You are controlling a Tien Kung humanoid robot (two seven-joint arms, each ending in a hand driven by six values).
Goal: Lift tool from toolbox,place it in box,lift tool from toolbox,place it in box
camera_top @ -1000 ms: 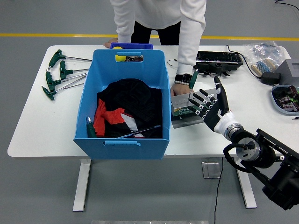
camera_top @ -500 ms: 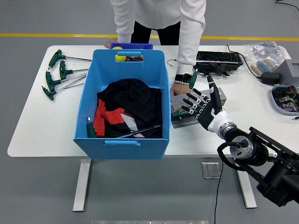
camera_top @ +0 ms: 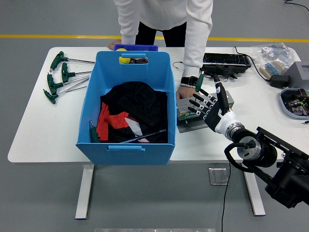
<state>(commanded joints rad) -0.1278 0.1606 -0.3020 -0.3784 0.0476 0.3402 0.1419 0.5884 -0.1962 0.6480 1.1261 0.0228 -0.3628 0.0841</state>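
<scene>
Right hand [camera_top: 208,107] hovers right of centre, fingers spread, grasping nothing, over the grey toolbox [camera_top: 193,113]. Green-handled tool [camera_top: 199,82] stands there. Person's hand [camera_top: 184,92] steadies it beside the blue box [camera_top: 128,108].

Your white desk [camera_top: 43,130] carries a blue bin [camera_top: 126,145] at its middle, green T-handle wrenches [camera_top: 60,77] at far left, a grey toolbox [camera_top: 193,113] just right of the bin, a black device [camera_top: 226,60] behind that, and a bag [camera_top: 273,54], grey box [camera_top: 301,72] and parts tray [camera_top: 294,102] at far right.
</scene>
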